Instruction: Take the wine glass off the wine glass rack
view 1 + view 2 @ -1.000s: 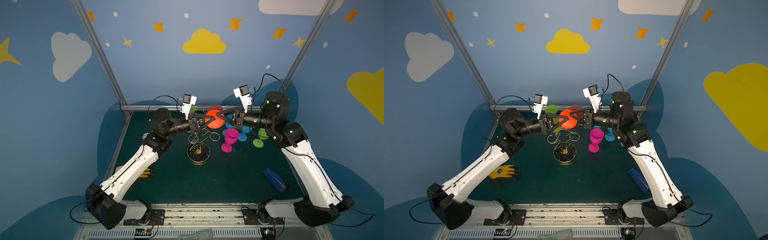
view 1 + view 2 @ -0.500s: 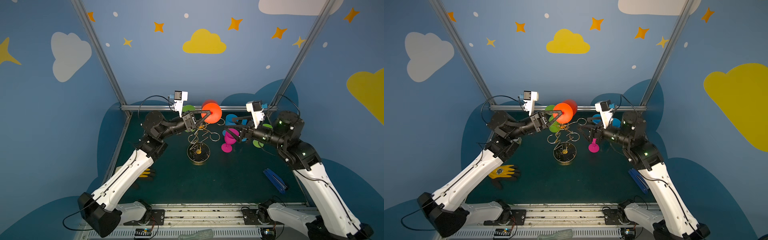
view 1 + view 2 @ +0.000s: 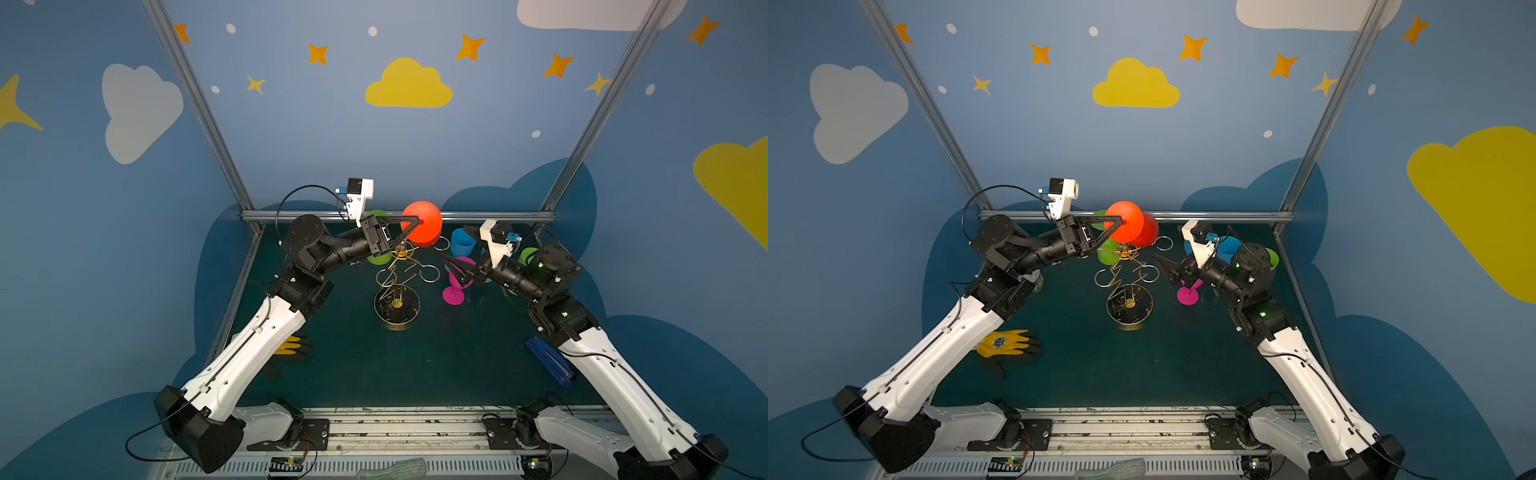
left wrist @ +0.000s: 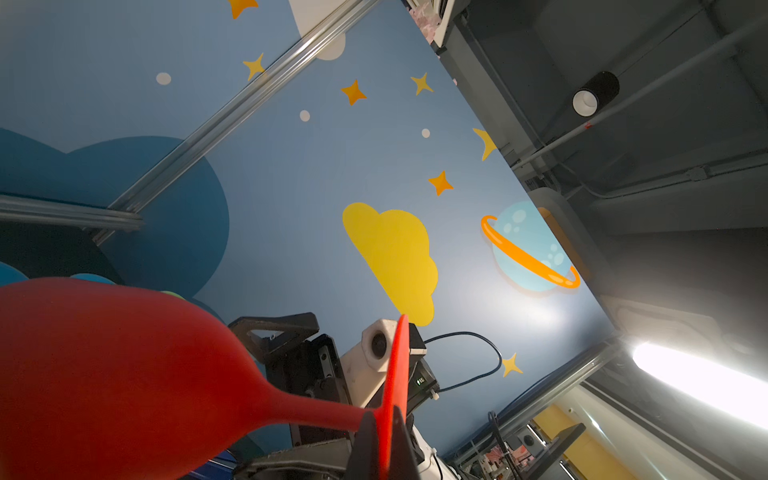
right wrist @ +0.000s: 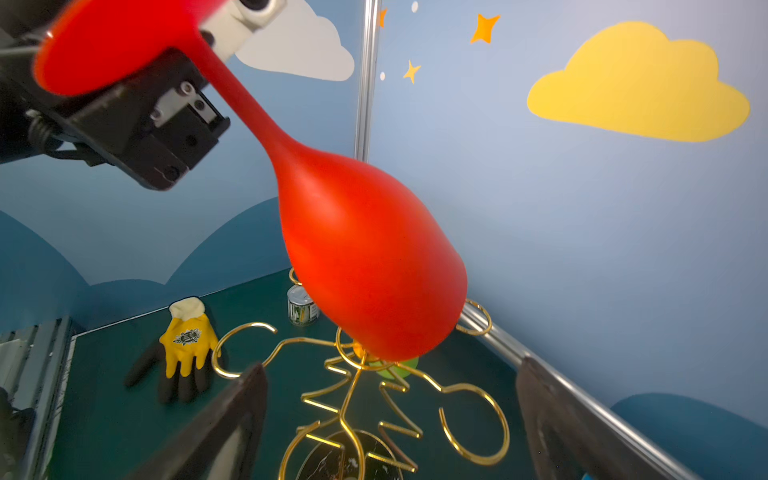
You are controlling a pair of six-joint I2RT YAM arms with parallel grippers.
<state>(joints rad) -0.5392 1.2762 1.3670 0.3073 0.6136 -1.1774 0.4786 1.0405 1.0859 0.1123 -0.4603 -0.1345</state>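
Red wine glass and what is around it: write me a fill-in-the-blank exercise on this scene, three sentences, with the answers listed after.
1. The left gripper holds the red wine glass by its foot, tilted, with the bowl down by the top of the wine glass ___.
2. The right gripper holds nothing; its fingers are ___.
3. The glove lying on the table is black and ___.

Missing words: rack; open; yellow.

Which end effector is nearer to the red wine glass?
Left. The left end effector is shut on the red wine glass at its stem, by the foot. The right end effector stands open and apart from it, lower, near the pink glass.
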